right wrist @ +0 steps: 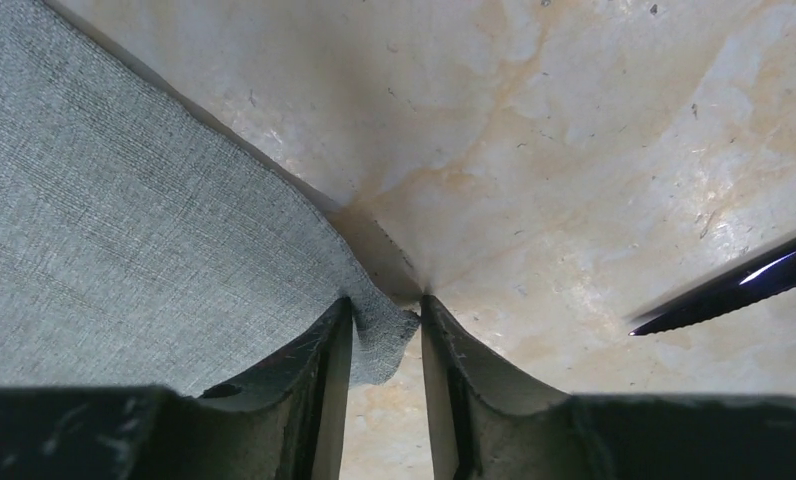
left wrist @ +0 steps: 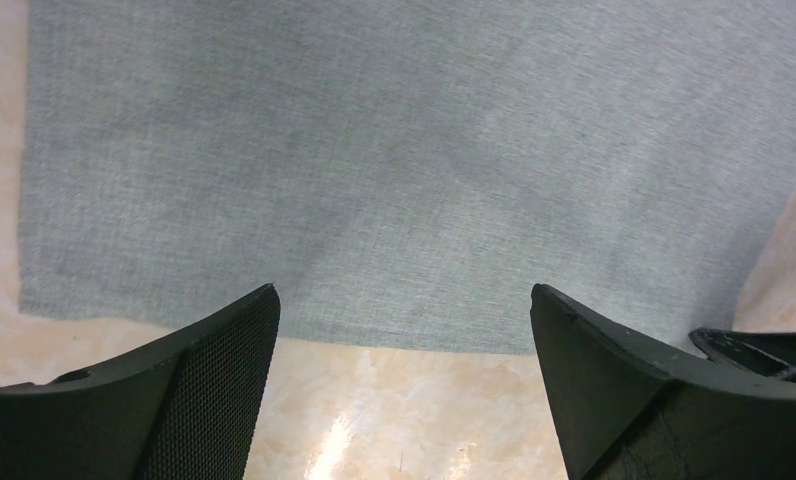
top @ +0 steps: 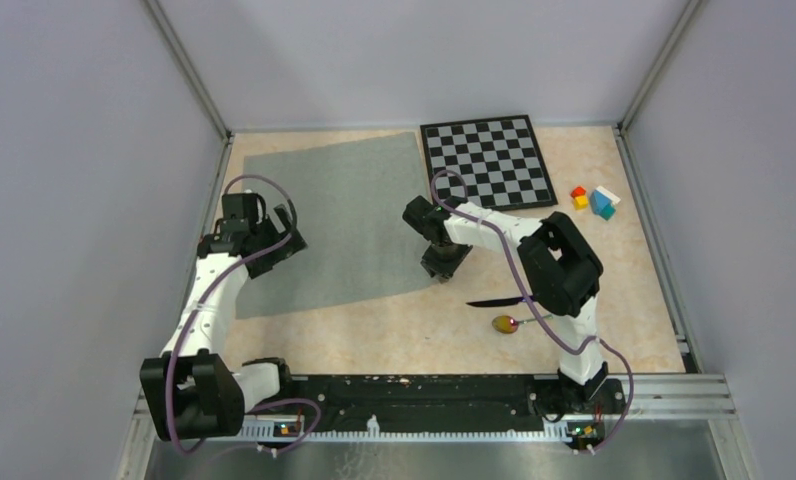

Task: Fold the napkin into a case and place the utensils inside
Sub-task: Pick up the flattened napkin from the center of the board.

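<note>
The grey-green napkin [top: 324, 220] lies flat and unfolded on the table, left of centre. My left gripper [top: 274, 248] is open wide and empty, well above the left part of the napkin. In the left wrist view the napkin's near edge shows between the jaws. My right gripper [top: 442, 268] is at the napkin's near-right corner. In the right wrist view the gripper [right wrist: 386, 305] stands narrowly open with the curled-up corner of the napkin [right wrist: 124, 220] between the jaws. The dark knife [top: 499, 300] and the spoon [top: 506, 323] lie on the table right of that corner. The knife tip shows in the right wrist view [right wrist: 744, 285].
A black-and-white chessboard [top: 489, 160] lies at the back, touching the napkin's far-right corner. Small coloured blocks [top: 594, 200] sit to its right. Grey walls close in the table on the left, back and right.
</note>
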You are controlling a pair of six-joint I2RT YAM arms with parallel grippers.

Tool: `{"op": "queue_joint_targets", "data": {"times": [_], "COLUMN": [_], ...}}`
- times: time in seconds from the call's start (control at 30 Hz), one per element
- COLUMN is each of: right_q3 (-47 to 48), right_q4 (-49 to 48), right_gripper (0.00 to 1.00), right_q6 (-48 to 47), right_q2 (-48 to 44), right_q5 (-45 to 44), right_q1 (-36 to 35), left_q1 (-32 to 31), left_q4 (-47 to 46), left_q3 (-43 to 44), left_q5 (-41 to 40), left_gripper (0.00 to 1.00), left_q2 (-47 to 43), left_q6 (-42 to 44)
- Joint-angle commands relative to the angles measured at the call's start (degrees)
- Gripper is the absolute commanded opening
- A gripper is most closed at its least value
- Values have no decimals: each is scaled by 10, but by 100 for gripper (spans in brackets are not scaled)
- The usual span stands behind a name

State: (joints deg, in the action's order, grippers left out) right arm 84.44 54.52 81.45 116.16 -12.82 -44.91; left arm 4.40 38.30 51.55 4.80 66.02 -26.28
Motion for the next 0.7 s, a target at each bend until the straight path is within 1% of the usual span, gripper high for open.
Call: {"op": "queue_joint_targets", "data": {"times": [0.0, 0.07, 0.13, 0.17, 0.2, 0.23, 0.33, 0.5, 0.6, 0.67], "right_q3": [-27, -40, -51, -55, -61, -65, -77, -70, -72, -81], "right_q4": [-19, -33, -45, -50, -54, -62, -85, -92, -99, -107], "right_gripper": [27, 23, 17, 11, 2, 0, 0, 0, 0, 0], "right_q6": [24, 26, 27, 27, 29, 31, 35, 23, 13, 10], "right_q2": [19, 12, 4, 1, -2, -4, -8, 1, 5, 6], "right_q5": [-17, -22, -23, -22, -21, -18, -8, -4, 1, 6], "right_q1": [-8, -10, -10, -10, -10, -10, -10, -10, -9, -9], "left_q1": [-1, -1, 0, 2, 6, 16, 54, 161, 205, 216], "left_q4": [37, 52, 69, 79, 92, 102, 124, 126, 123, 119], "left_q3": [17, 11, 1, -5, -9, -13, -35, -83, -98, -93], "left_q5": [-66, -88, -129, -153, -172, -181, -206, -191, -202, -226], "left_gripper": [99, 99, 99, 99, 99, 98, 94, 79, 78, 78], "left_q2": [-5, -4, 1, 6, 11, 18, 31, 51, 49, 48], "left_q6": [-41, -72, -106, -130, -154, -174, -243, -277, -279, -271]}}
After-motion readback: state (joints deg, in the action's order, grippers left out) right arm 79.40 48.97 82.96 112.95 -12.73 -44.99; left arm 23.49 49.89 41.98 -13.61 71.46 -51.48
